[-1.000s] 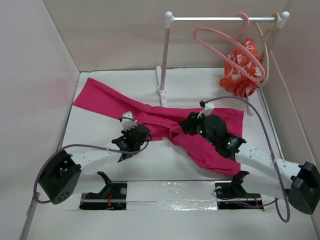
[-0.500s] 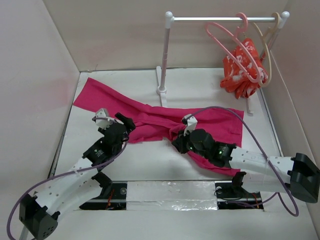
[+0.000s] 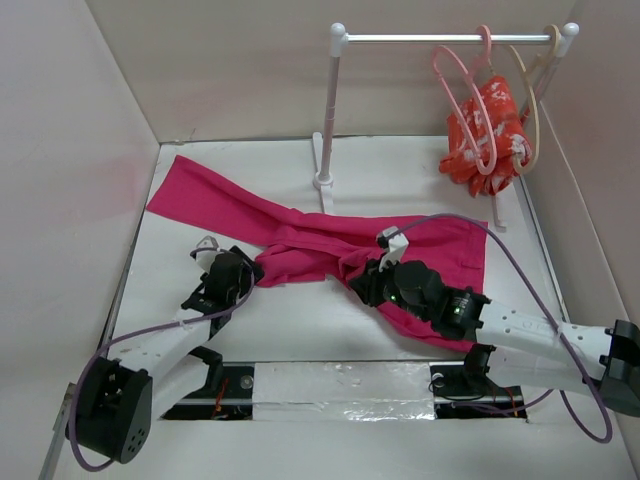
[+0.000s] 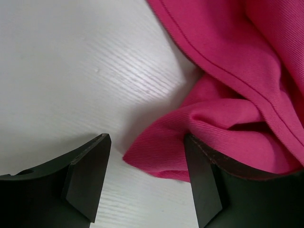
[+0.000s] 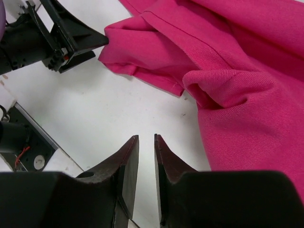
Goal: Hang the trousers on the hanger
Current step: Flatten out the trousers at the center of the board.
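Observation:
The magenta-pink trousers (image 3: 320,240) lie spread across the table, one leg running to the far left. My left gripper (image 3: 245,270) sits low at their near-left edge. It is open, and in the left wrist view a folded corner of the trousers (image 4: 228,71) lies between its fingers (image 4: 88,175), against the right one. My right gripper (image 3: 365,285) hovers over bare table beside the crumpled middle of the trousers (image 5: 237,71); its jaws stand a narrow gap apart with nothing between them (image 5: 146,142). The light-pink hanger (image 3: 470,110) hangs empty on the rail.
A white rack (image 3: 328,110) stands at the back with its rail across the top right. A beige hanger (image 3: 530,100) there carries a red-orange patterned garment (image 3: 490,135). Walls close in on the left, back and right. The right wrist view also shows the left gripper (image 5: 100,46).
My left gripper has opened and shifted left to the trousers' near-left edge. My right gripper has moved nearer and left, off the cloth. The pink hanger has turned on its hook.

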`<action>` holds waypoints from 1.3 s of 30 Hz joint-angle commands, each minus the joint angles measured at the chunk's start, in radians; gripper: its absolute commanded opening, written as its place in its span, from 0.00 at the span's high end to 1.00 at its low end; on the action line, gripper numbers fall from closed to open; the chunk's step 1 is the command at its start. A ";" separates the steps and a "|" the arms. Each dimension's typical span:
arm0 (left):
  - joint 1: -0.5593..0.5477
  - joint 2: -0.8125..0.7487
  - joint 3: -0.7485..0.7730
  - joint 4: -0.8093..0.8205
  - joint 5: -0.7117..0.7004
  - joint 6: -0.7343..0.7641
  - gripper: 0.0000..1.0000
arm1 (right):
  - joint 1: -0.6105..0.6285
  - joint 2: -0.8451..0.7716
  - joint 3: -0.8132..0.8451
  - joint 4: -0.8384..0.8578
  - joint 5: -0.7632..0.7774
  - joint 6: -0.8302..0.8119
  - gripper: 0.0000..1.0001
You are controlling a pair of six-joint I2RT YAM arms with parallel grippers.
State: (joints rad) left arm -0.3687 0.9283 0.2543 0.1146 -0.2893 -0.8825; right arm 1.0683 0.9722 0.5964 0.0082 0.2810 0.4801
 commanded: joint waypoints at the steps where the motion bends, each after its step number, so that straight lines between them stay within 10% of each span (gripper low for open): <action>1: 0.005 0.039 -0.004 0.200 0.108 0.024 0.40 | 0.007 -0.006 -0.017 0.013 0.040 0.009 0.74; 10: -0.021 0.098 0.020 0.237 0.136 0.017 1.00 | 0.007 0.016 -0.023 0.050 0.110 0.017 0.68; 19: -0.030 -0.175 0.437 -0.203 -0.096 0.192 1.00 | -0.004 -0.032 -0.020 0.024 0.142 0.014 0.61; 29: -0.039 0.088 1.000 -0.429 -0.030 0.396 1.00 | -0.076 -0.012 0.002 -0.005 0.124 0.009 0.36; 39: -0.039 0.164 0.702 -0.362 -0.095 0.274 1.00 | -0.094 0.034 0.012 -0.019 0.104 0.015 0.33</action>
State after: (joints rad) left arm -0.4068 1.0767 1.0199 -0.2806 -0.3355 -0.5446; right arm 0.9764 1.0088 0.5747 -0.0193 0.3824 0.4938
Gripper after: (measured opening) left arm 0.043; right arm 0.682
